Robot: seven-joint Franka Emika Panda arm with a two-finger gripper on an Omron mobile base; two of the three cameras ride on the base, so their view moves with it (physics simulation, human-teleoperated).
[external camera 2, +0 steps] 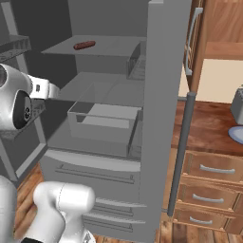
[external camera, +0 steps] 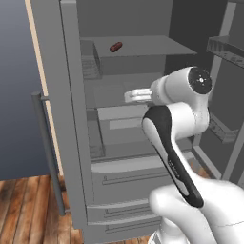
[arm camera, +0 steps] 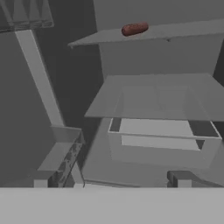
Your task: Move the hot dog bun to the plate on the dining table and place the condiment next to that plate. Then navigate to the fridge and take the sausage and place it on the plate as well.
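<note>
- The sausage [external camera: 116, 46] [external camera 2: 84, 45] [arm camera: 134, 29] lies on its side on the upper shelf [external camera: 143, 46] [external camera 2: 102, 46] [arm camera: 175, 31] of the fridge [external camera: 71, 119] [external camera 2: 161, 118], near that shelf's front edge and toward its left end in the hand view
- It is dark red-brown, short and thin, with nothing else beside it on the shelf
- Below that shelf comes a second flat shelf [arm camera: 162, 100], and under it an open-topped drawer bin [external camera 2: 102, 123] [arm camera: 162, 144] with pale grey walls
- The fridge stands with both doors swung open; the left door [external camera: 57, 119] carries a long vertical handle [external camera: 47, 152], and the right door [external camera 2: 161, 114] carries a similar one [external camera 2: 180, 152]
- The pincer [arm camera: 111, 180] is well below the sausage and apart from it, higher than the drawer bin; its two dark fingertips [arm camera: 177, 177] stand wide apart with nothing between them
- In the left base view the white arm [external camera: 176, 124] reaches into the fridge opening
- To the right of the fridge, wooden drawers [external camera 2: 209, 190] with pale handles sit under a reddish-brown surface [external camera 2: 209, 123]
- The floor [external camera: 28, 209] is wooden planks
</note>
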